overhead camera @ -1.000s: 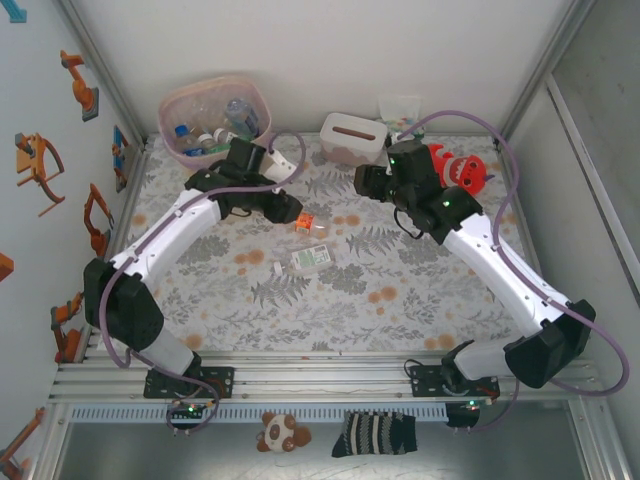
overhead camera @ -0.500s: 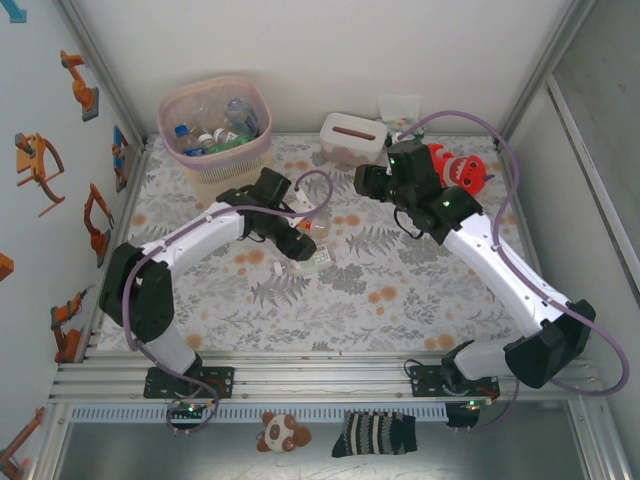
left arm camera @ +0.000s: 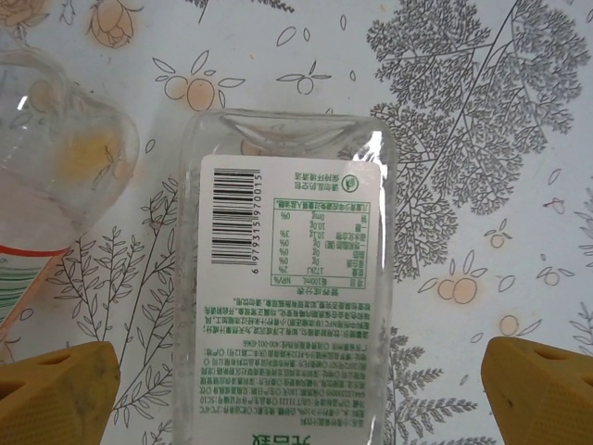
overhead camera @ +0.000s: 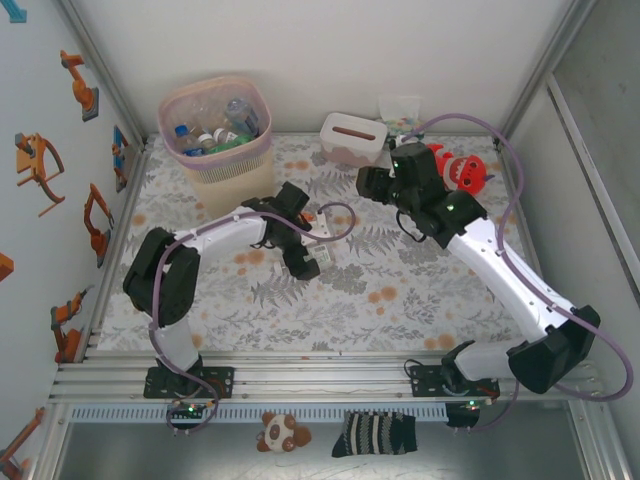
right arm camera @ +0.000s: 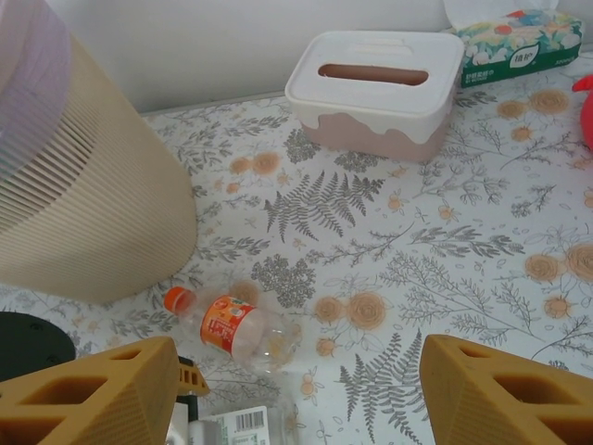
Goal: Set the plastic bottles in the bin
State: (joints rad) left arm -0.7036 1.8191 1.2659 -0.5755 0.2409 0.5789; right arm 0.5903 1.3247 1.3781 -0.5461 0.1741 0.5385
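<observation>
Reach is the thing that changed: a second ago your left arm was higher above the table. It has since swung down to mid-table, and the left gripper (left arm camera: 296,399) has opened out wide on the way. In the left wrist view its two fingers (left arm camera: 57,394) stand well apart on either side of a clear bottle (left arm camera: 287,278) that lies flat with its barcode label up. Neither finger is touching it yet.

My read is that one delivery is over and the next pick is lined up, so you only need to lower and close. A second, orange-capped bottle (right arm camera: 236,332) lies just beside the clear one, on the bin side. Watch that your left finger doesn't nudge it.

Your right gripper (right arm camera: 296,394) hangs partly open above the table (right arm camera: 445,241) with nothing between its jaws, unchanged over the last second. The bin already holds several bottles; these two on the table remain.
</observation>
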